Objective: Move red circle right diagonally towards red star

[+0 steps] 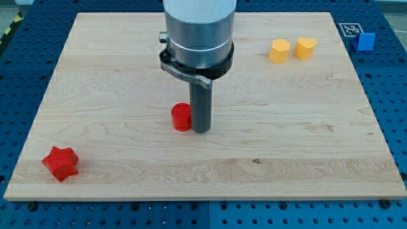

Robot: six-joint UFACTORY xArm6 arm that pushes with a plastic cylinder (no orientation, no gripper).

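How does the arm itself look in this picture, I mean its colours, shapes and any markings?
The arm is a wide cylinder, pale grey above and brushed metal below, ringed by dark grooves. Under it sits a black bracket with a small screw at the view's left. From it a straight dark grey rod runs down to my tip. No cables or markings show.

You get a bright, evenly lit frame, with light that seems to fall from above. The wooden surface (286, 127) shows its grain clearly and no harsh glare. Shadows are soft and short: a faint one hugs the rod near my tip (201, 131), another sits under the red star (60, 163). Focus is sharp throughout; the edges look straight.
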